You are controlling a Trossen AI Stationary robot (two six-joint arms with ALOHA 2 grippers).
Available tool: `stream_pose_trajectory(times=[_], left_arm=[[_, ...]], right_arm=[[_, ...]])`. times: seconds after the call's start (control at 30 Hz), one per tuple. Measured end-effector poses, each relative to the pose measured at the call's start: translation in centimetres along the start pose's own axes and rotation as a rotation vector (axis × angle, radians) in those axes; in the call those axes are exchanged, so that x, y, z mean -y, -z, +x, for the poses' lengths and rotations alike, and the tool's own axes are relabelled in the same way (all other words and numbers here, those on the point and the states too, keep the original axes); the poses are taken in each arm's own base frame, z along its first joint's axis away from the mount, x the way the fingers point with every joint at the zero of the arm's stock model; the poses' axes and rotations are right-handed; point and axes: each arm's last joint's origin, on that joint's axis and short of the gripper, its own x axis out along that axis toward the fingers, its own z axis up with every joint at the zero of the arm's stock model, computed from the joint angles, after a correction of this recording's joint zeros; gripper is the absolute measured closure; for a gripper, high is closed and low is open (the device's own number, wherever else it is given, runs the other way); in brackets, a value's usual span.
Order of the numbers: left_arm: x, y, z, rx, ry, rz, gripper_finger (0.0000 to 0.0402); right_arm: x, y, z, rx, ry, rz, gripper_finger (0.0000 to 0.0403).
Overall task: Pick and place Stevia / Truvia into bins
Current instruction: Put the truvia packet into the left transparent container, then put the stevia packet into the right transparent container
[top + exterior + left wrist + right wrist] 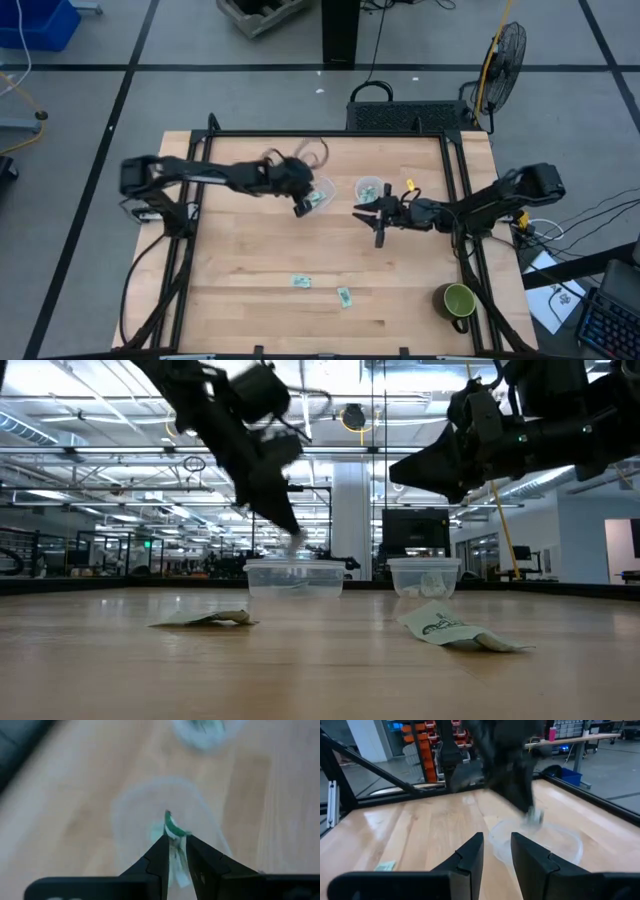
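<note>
My left gripper [304, 203] hangs over the left clear cup [321, 193], shut on a pale green and white sachet [175, 831]. In the low view its fingertips [292, 532] are just above that cup's rim [293, 567]. The second clear cup [369, 188] stands to its right with sachets inside. My right gripper [372, 222] is open and empty, in the air near the front of the second cup and pointing toward the left arm. Two more sachets [302, 282] [344, 296] lie flat on the table nearer the front edge. My left gripper pinches the sachet between its two fingertips [161, 851], coming from above and slanting down. A short green end [171, 824] sticks out past the tips. The sachet is lifted clear, over the mouth of the left cup [131, 809].
A green mug [458, 302] stands at the table's near right corner. A black frame [330, 134] runs along the table's edges. Bare wood lies between the cups and the two loose sachets [205, 619] [455, 630].
</note>
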Motion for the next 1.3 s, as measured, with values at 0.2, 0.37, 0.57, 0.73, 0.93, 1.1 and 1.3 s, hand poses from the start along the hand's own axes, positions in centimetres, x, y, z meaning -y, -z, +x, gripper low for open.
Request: stream_pose_trajectory(times=[0.2, 0.37, 0.57, 0.73, 0.93, 1.1, 1.3], left_arm=[[0.7, 1.3, 2.5, -0.069, -0.023, 0.058, 0.033], [0.6, 1.3, 2.4, -0.078, -0.03, 0.057, 0.033], [1.4, -0.1, -0.8, 0.023, 0.021, 0.05, 0.033], [3.6, -1.4, -5.3, 0.141, 0.243, 0.089, 0.033], [7.6, -1.2, -7.9, 0.177, 0.478, 0.107, 0.033], [10.5, -0.5, -7.7, 0.201, 0.468, 0.166, 0.033], [12.0, 0.0, -7.6, 0.239, 0.354, 0.18, 0.033]], right_arm=[[0.0, 0.5, 0.2, -0.01, 0.002, 0.014, 0.0312], [0.0, 0.4, 0.3, 0.001, 0.0, 0.004, 0.0312], [-0.3, 0.4, 0.3, -0.016, -0.114, 0.002, 0.0312], [-2.0, 1.1, -0.3, -0.098, -0.341, 0.02, 0.0312], [-5.3, 2.0, -1.1, -0.205, -0.411, -0.04, 0.0312], [-8.4, 1.1, -0.1, -0.236, -0.447, -0.107, 0.0312], [-12.0, 3.5, 1.9, -0.415, -0.468, -0.092, 0.0312]])
